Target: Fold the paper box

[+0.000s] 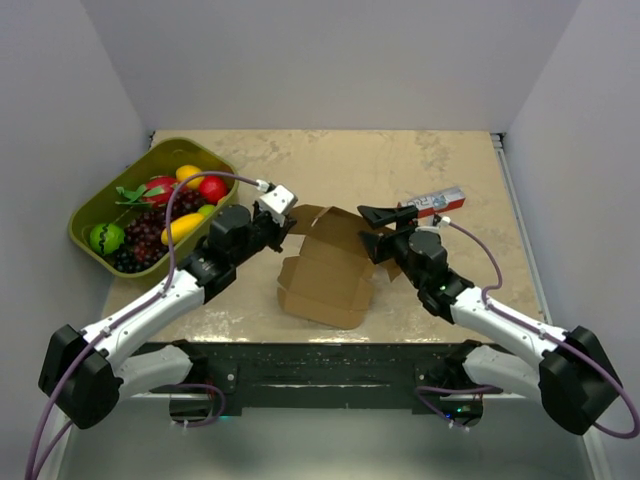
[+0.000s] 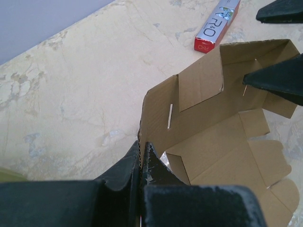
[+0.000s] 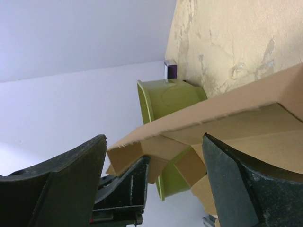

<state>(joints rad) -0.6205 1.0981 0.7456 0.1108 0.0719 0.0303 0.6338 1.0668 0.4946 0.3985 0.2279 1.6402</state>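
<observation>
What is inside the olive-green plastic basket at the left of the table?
The olive-green plastic basket holds fruit: dark purple grapes, a red round fruit, a long yellow fruit and a green one. Its floor is covered.

soft even light, blurred near fingers

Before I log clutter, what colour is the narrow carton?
The carton is red and silver-white, clearest in the left wrist view.
</observation>
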